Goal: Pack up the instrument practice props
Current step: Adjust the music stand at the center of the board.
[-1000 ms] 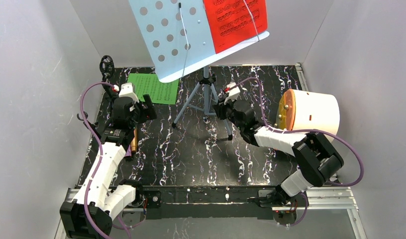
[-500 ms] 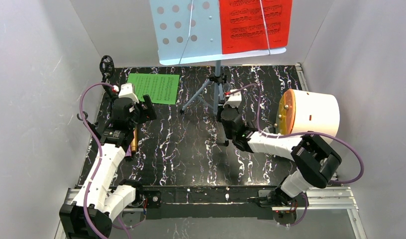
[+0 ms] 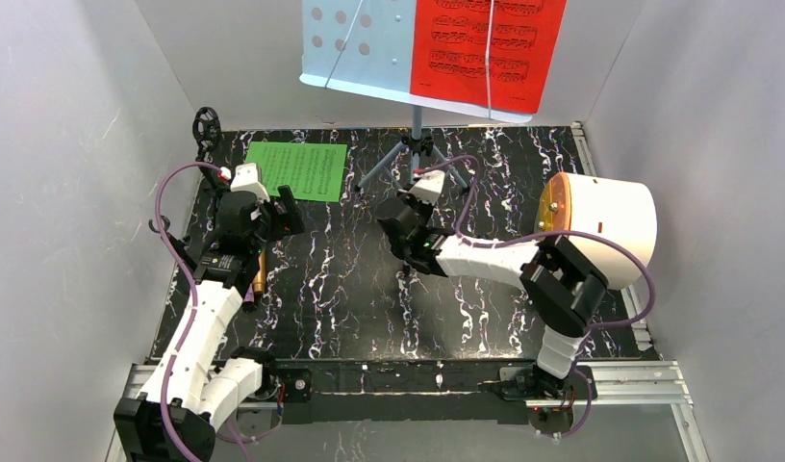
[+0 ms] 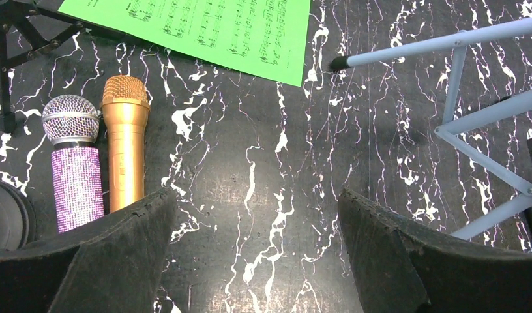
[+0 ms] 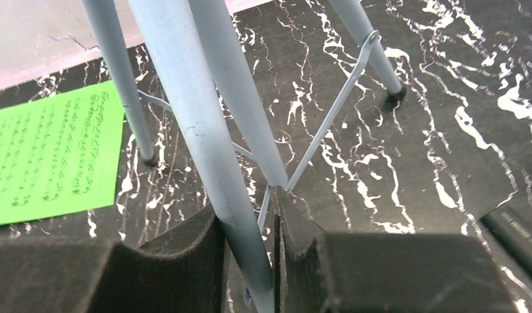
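I see the right fingers (image 5: 178, 261) clamped on a tripod leg (image 5: 205, 130) of the pale blue music rack (image 3: 355, 43), which is at the far centre of the tabletop (image 4: 270, 195) and carries the red sheet (image 3: 485, 48). Left fingers (image 4: 120, 254) wide apart, empty. Gold microphone (image 4: 124, 150) and purple glitter microphone (image 4: 76, 182) lie side by side to the left of them.

The left arm (image 3: 208, 322) and right arm (image 3: 490, 262) wear white shells, black joints, looping purple cables (image 3: 161, 200) and black foam-padded fingers (image 4: 113, 254).

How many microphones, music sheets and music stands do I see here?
Microphones: 2 (gold microphone, purple glitter microphone)
Music sheets: 2 (green sheet, red sheet)
Music stands: 1 (pale blue music stand)
Total: 5
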You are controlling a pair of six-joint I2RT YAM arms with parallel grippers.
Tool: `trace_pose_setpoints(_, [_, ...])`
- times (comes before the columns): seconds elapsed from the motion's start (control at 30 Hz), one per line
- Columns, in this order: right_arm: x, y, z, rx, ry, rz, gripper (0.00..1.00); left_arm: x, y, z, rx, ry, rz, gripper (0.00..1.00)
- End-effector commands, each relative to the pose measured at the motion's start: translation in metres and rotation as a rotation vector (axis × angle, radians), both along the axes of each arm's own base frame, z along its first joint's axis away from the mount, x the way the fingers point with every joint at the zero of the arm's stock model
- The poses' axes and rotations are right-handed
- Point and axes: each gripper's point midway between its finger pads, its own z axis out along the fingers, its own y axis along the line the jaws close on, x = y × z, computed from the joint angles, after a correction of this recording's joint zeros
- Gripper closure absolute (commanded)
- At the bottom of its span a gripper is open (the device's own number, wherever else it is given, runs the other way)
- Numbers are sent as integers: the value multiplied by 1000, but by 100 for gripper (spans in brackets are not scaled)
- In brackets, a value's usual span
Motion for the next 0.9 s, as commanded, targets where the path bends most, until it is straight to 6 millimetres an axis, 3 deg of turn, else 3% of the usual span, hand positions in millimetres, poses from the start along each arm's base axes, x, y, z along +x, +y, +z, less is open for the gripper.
trace_pose_setpoints(0.0, [6, -1, -2, 168, -29, -182, 94, -3, -2, 5, -2, -25, -11, 9])
trace_pose_setpoints(0.07, [8, 1, -3, 166, -29, -196, 91, -3, -3, 6, -5, -27, -16, 9])
trace_pose_setpoints(0.23, [8, 11, 3, 170, -17, -135, 69, -4, -12, 9, -19, -40, -62, 9])
trace_pose_setpoints(0.3, [6, 15, 12, 159, -31, -69, 58, -4, -17, 10, -28, -46, -87, 9])
trace_pose_setpoints(0.4, [-1, 25, 25, 163, -57, 79, 33, -4, -24, 11, -43, -55, -123, 8])
trace_pose_setpoints(0.53, [-16, 33, 39, 117, -78, 268, 14, -5, -41, 14, -86, -65, -203, 9])
trace_pose_setpoints(0.7, [-30, 24, 45, 74, -56, 454, 5, -2, -62, 19, -164, -54, -275, 9])
trace_pose_setpoints(0.87, [-39, -2, 47, 37, -7, 628, 2, 1, -84, 15, -188, -3, -308, 10])
